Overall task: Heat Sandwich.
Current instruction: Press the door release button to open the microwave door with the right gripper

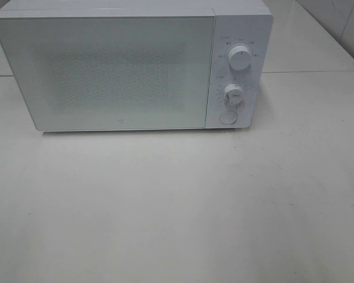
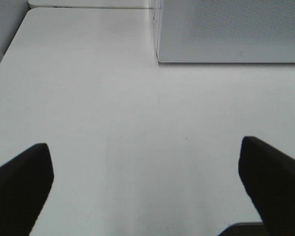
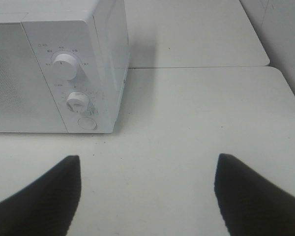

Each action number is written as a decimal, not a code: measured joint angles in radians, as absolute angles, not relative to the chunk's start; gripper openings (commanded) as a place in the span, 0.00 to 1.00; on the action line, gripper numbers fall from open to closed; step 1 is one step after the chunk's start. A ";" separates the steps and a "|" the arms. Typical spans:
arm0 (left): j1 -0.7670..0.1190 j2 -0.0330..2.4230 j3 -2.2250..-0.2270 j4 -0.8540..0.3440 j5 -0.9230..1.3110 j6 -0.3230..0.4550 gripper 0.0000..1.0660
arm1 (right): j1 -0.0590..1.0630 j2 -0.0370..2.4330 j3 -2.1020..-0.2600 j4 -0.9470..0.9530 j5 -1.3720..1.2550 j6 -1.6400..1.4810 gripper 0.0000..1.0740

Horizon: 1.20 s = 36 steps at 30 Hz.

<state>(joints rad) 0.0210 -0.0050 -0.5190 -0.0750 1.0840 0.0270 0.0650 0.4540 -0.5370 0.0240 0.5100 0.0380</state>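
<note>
On the white desk (image 1: 177, 206) we see a white microwave (image 1: 130, 68), closed. Our left hand (image 2: 143, 145) hangs before its door (image 2: 226, 29), our right hand (image 3: 147, 158) before its dials (image 3: 65, 65), both spread apart and empty. The sandwich is out of our sight.

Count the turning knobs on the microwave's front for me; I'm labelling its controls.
2. Upper knob on the panel right of the door; lower knob just beneath it, above the flat round button. No others show.
</note>
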 measured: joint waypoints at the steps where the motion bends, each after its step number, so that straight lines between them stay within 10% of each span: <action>1: 0.021 -0.005 -0.519 -0.075 1.084 0.027 0.92 | 0.065 0.479 -0.537 0.024 0.491 0.038 0.68; 36: 0.021 -0.005 -0.519 -0.075 1.084 0.027 0.92 | 0.065 1.189 -0.414 0.026 -0.575 0.008 0.68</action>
